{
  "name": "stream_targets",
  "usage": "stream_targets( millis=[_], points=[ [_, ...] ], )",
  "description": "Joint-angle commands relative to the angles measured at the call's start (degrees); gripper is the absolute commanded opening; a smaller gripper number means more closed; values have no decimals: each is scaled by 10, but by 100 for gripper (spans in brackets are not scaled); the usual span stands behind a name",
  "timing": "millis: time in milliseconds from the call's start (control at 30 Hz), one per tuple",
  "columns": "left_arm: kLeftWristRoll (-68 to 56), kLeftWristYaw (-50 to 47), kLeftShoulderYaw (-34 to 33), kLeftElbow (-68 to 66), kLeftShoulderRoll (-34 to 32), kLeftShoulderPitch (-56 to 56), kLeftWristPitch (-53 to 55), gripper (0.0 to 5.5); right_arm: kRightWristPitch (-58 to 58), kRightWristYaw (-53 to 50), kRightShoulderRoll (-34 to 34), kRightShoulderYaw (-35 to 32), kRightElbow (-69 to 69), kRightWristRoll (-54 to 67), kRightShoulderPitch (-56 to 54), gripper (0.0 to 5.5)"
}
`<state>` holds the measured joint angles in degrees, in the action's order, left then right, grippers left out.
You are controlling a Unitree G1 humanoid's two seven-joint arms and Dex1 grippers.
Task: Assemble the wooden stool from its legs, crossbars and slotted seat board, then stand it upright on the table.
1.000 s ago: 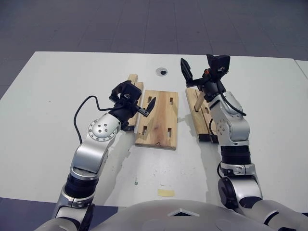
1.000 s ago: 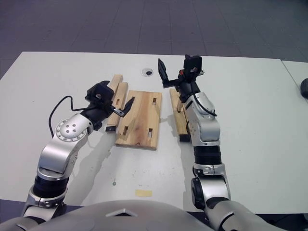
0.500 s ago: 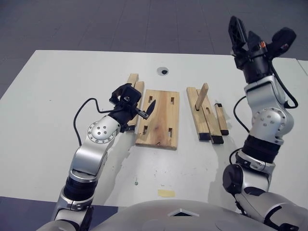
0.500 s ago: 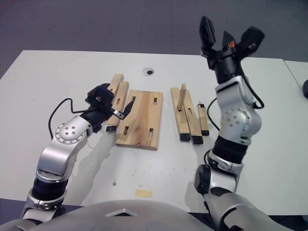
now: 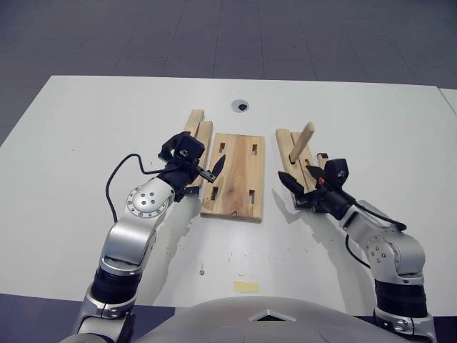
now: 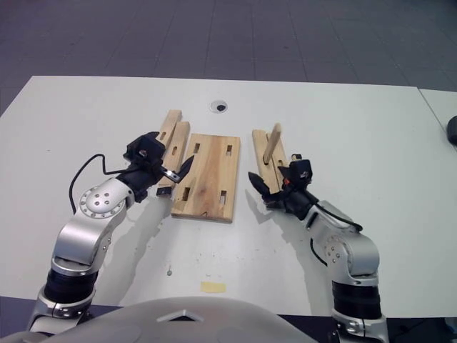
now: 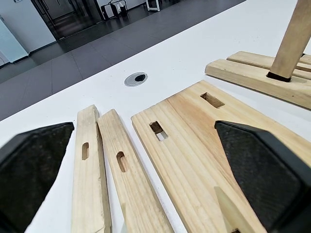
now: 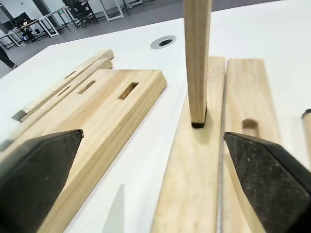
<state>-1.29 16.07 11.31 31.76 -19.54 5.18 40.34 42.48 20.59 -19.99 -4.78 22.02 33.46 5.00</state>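
Table layout: seat board lies flat in the middle, four slots facing up. Two slotted legs lie side by side, touching, just beside its left edge. Another set of legs lies flat near its right edge, apart from it. One crossbar stands plugged into a slot of the innermost right leg, tilted slightly. Nothing else is joined.

Left gripper: open, holding nothing, low over the seam between the left legs and the board's left edge.

Right gripper: open, holding nothing, low at the near end of the right legs, facing the plugged-in crossbar.

Also on the table: cable hole at the far side, a tape scrap at the near edge.
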Motion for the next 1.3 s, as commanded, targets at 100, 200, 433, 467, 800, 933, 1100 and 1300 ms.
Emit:
stream_targets(
  millis=[100,200,433,467,800,933,1100,1300],
  points=[
    [9,3,3,-5,-7,-4,-5,540,39,-23,1,17,17,-11,27,538],
    [10,1,3,-8,-6,-4,-7,540,30,-39,8,13,3,-25,35,538],
    [14,-8,2,-9,1,-7,-11,540,42,-62,13,-9,-18,-28,37,538],
    [15,-10,2,-9,4,-8,-11,540,49,-61,6,-7,-19,-32,36,538],
    [18,-14,-1,-22,10,-3,-21,540,12,-55,-39,95,-44,-156,-9,490],
    [18,-13,1,-25,8,-1,-21,540,14,-66,-31,106,-45,-182,-24,432],
    [13,-7,-1,-12,4,1,-10,540,41,-65,-46,121,-64,-209,-10,352],
    [15,-5,-5,-8,6,-2,-5,540,26,-69,-40,119,-68,-228,-19,247]
  ],
)
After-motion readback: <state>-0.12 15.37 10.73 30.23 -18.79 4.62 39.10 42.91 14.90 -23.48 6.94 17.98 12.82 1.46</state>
